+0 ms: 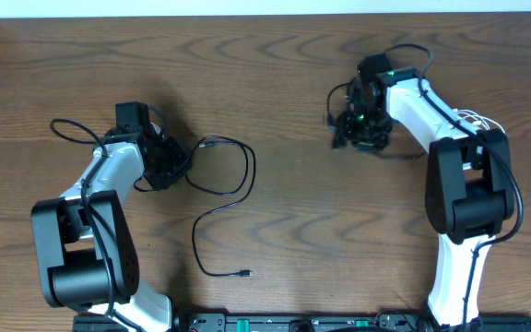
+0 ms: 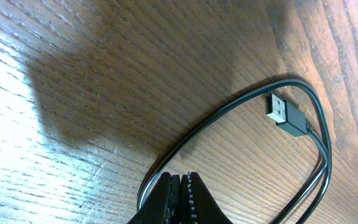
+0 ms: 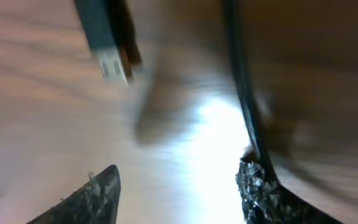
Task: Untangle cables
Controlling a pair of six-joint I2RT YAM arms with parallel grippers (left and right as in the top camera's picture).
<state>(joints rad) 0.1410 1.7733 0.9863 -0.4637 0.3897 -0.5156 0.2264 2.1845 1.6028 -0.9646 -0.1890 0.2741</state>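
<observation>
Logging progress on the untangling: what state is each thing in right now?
left hand: shut, long black cable at its fingertips.
right hand: open, second cable beside one finger.
long black cable: slack on the table, looped.
USB plug: unplugged, lying flat.

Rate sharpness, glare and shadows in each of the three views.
Overhead: sharp and evenly lit, black cable crisp, soft shadows. Left wrist: USB plug in focus, a broad dark shadow across the table, glare at the left edge. Right wrist: heavily blurred, second plug smeared, white glare mid-frame.
</observation>
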